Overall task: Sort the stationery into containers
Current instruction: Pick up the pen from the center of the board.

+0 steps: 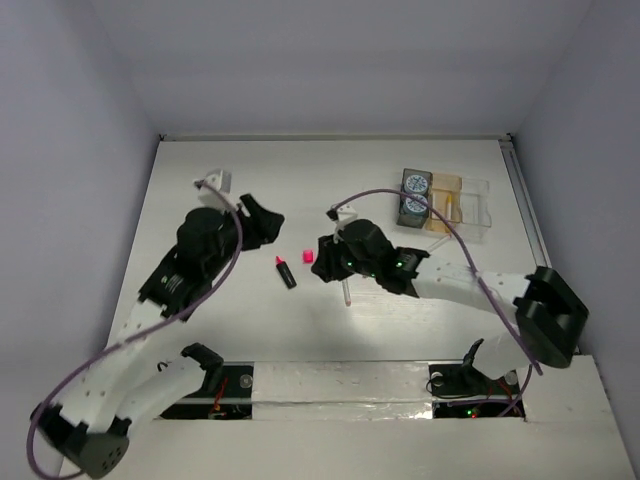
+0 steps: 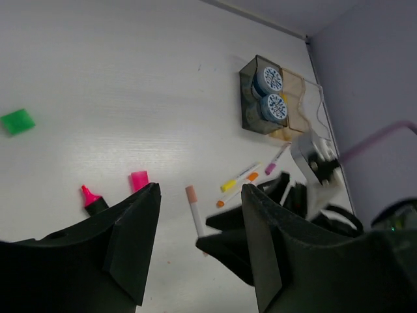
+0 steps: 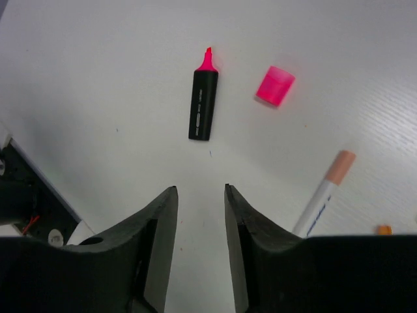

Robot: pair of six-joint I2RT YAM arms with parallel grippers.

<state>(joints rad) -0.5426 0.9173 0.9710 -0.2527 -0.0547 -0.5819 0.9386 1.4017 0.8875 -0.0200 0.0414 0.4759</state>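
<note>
Blue-white rolls (image 2: 273, 105), two, in grey tray (image 2: 247, 98); one uncapped highlighter (image 3: 203, 104); left tool (image 2: 201, 189), right tool (image 3: 200, 189) parted, empty.

The right gripper (image 3: 199, 192) has fingers (image 3: 153, 248) of matt black plastic with a slightly grainy, moulded look. The table (image 3: 98, 59) beneath them is matt white with a faint wood-like grain. Just ahead of the fingertips lie a highlighter (image 3: 202, 104) with a smooth, satin black plastic body and a loose cap (image 3: 275, 85) of bright pink plastic, with a pen (image 3: 322, 195) with a smooth white barrel to their right. Far ahead of the left gripper (image 2: 201, 188), the trays (image 2: 248, 98) are glossy see-through plastic, one smoky dark, one amber, one clear.
</note>
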